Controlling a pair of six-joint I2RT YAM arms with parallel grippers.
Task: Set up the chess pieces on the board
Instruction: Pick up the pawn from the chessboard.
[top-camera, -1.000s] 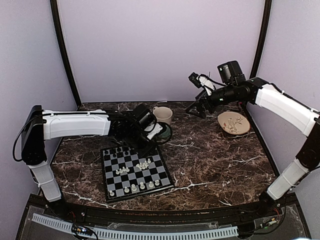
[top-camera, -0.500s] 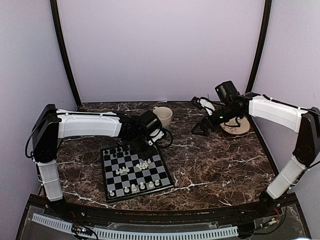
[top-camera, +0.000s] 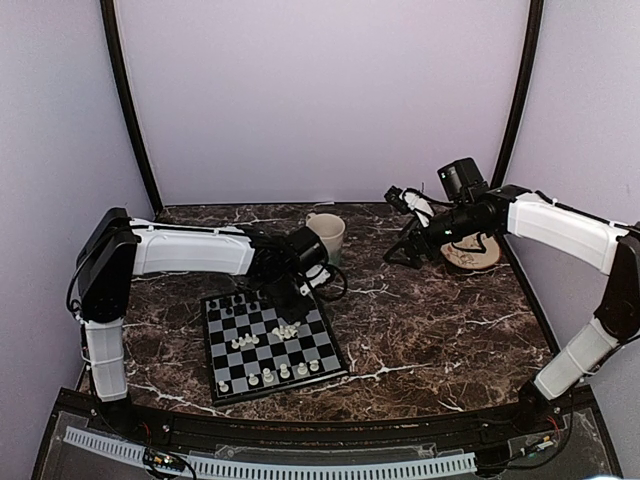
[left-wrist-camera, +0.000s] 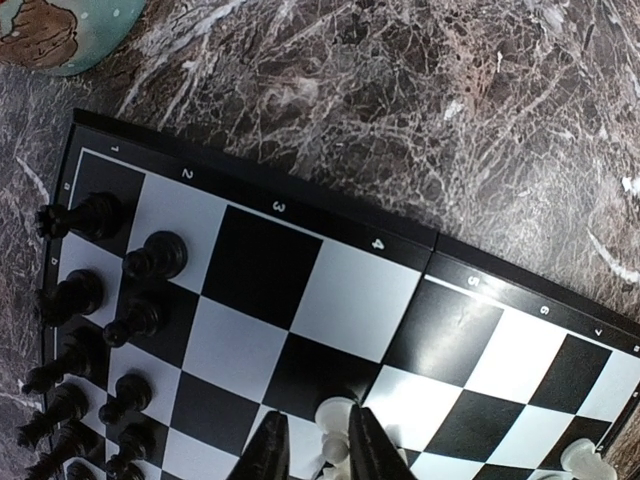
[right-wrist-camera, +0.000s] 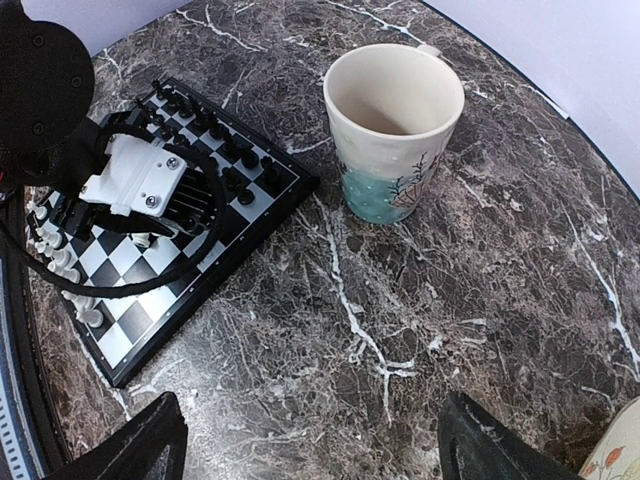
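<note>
Marble, dark with white veins, makes up the surface (top-camera: 430, 320) I am working over. The board (top-camera: 322, 347) lies on it in front of the left arm, turned a little off square.

From the top camera I see black pieces (top-camera: 230, 303) bunched along the board's far edge. A loose cluster of white pieces (top-camera: 286, 329) sits near its middle, and more white ones stand in a row along the near edge.

My left claw (top-camera: 286, 303) is down over the far part of the board. On its wrist camera the two fingers (left-wrist-camera: 270, 455) stand narrow, with one white piece (left-wrist-camera: 335, 414) between their tips on a dark square. The piece looks to touch one finger, but I cannot tell whether it is gripped. Black pieces crowd the squares at the left of that view.

A mug (top-camera: 326, 231), cream above and teal below, stands upright on the surface just beyond the board's far corner, apart from it. My right claw (top-camera: 398, 248) hangs above the surface to the right of the mug. On its own wrist camera the fingers (right-wrist-camera: 135, 445) are spread wide and hold nothing. A plate (top-camera: 468, 247) lies on the surface at the far right, beside the right arm.
</note>
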